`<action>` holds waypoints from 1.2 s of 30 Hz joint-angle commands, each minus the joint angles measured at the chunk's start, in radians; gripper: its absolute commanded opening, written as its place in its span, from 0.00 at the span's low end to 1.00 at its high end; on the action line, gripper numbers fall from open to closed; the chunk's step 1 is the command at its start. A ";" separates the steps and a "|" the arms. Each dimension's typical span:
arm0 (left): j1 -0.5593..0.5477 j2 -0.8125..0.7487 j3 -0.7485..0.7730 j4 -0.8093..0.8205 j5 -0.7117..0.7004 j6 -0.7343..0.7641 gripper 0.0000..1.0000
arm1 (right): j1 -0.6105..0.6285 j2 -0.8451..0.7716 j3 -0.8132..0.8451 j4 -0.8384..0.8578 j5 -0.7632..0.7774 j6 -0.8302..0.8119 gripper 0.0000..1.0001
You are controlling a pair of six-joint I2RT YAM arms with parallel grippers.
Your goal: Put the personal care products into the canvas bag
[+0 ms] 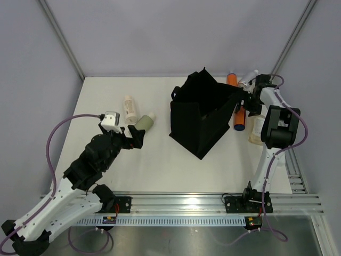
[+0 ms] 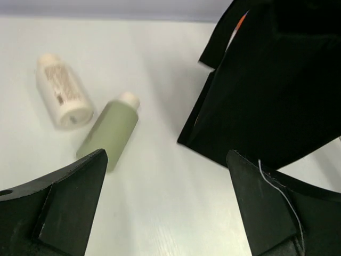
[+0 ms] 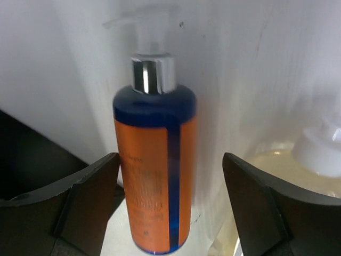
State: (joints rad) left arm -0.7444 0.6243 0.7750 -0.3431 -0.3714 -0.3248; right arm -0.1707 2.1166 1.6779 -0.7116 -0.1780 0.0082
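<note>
The black canvas bag (image 1: 205, 114) stands open mid-table. A sage-green bottle (image 1: 144, 122) and a cream-white bottle (image 1: 129, 108) lie to its left. My left gripper (image 1: 136, 136) is open and empty just near of the green bottle (image 2: 109, 133); the cream bottle (image 2: 61, 90) lies beyond it. My right gripper (image 1: 244, 104) is open by the bag's right side. Its fingers straddle an orange bottle (image 3: 154, 165) with a blue band and a clear pump, with a gap on the right side. This orange bottle (image 1: 240, 118) lies beside the bag.
A second orange bottle (image 1: 232, 79) and a small clear bottle (image 1: 250, 77) lie behind the bag at the back right. A clear amber bottle (image 1: 257, 130) with a white cap (image 3: 319, 149) lies right of the right gripper. The bag wall (image 3: 32, 160) is close on its left.
</note>
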 commanded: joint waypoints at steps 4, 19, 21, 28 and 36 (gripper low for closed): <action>0.004 -0.161 -0.132 -0.080 -0.103 -0.258 0.99 | 0.045 0.062 0.075 -0.066 0.038 -0.002 0.82; 0.004 -0.201 -0.168 -0.155 -0.118 -0.333 0.99 | -0.067 -0.051 0.023 -0.088 -0.271 -0.031 0.00; 0.004 -0.202 -0.169 -0.155 -0.123 -0.335 0.99 | -0.116 -0.110 -0.027 -0.042 -0.372 -0.033 0.00; 0.004 -0.186 -0.171 -0.148 -0.132 -0.326 0.99 | -0.210 -0.416 -0.127 0.122 -0.564 0.041 0.00; 0.004 -0.175 -0.164 -0.171 -0.149 -0.312 0.99 | -0.152 -0.570 0.105 0.123 -0.831 -0.123 0.00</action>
State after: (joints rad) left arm -0.7444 0.4442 0.5995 -0.5373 -0.4740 -0.6380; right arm -0.3725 1.5955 1.6329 -0.6109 -0.8135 -0.0200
